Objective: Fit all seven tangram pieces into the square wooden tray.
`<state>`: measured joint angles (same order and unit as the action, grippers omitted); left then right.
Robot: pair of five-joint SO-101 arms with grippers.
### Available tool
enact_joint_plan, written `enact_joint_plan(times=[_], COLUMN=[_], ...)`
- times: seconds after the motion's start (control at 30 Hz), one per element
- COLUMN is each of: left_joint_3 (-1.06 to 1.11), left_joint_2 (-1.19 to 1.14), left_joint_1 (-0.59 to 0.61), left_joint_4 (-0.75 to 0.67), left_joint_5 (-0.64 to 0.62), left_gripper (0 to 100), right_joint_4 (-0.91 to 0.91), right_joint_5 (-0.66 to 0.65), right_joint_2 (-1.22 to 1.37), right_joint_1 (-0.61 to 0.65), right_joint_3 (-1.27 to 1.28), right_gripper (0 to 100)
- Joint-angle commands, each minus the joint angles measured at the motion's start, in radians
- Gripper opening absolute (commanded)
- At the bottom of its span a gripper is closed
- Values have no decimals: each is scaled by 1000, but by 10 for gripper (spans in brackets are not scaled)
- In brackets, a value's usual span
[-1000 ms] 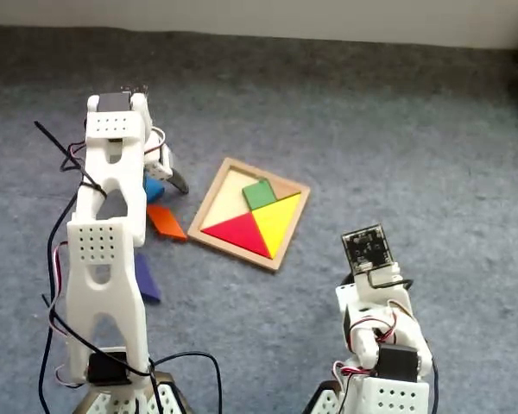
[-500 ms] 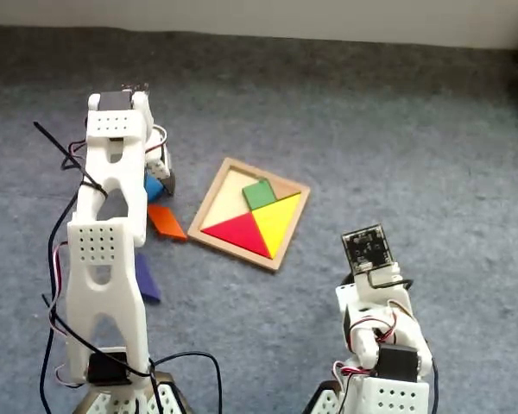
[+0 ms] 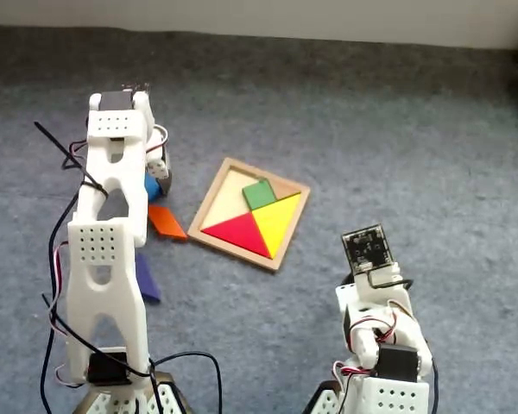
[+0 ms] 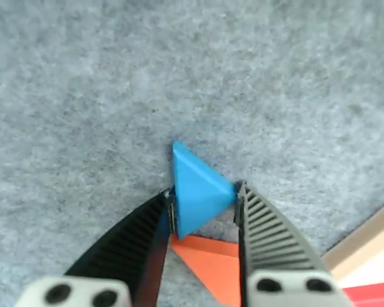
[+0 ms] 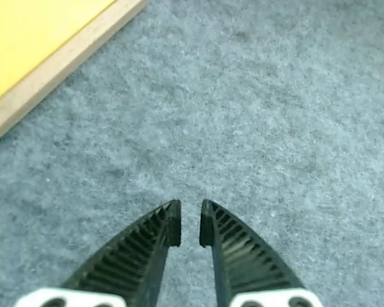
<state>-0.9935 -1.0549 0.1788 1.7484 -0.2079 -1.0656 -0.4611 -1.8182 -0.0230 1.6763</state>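
Pick-up step: the left gripper (image 4: 205, 192) is clenched on the blue triangle (image 4: 195, 185) on the carpet just beside the orange piece (image 4: 208, 262); next, lift it and align it over the wooden tray's (image 3: 210, 199) vacant space.

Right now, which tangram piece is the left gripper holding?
The blue triangle, clamped in the left gripper. The orange piece lies beside it; the red piece, yellow piece and green piece sit in the tray.

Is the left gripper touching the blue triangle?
Touching. In the left wrist view, the left gripper clamps the blue triangle on both sides, no gap.
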Motion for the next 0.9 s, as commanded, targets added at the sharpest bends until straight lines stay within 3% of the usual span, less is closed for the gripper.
enact_joint_plan(times=[0.0, 0.4, 0.87], left_joint_3=[-8, 64, 285], left_joint_2=[64, 271, 346], left_joint_1=[1, -88, -389], left_joint_4=[11, 12, 5], left_joint_5=[-6, -9, -12], left_gripper=[98, 98, 98], right_joint_4=[19, 19, 19], right_joint_5=[3, 3, 3], right_joint_2=[-12, -12, -12], right_joint_1=[-13, -13, -13], right_joint_3=[127, 127, 127], right_gripper=[67, 67, 67])
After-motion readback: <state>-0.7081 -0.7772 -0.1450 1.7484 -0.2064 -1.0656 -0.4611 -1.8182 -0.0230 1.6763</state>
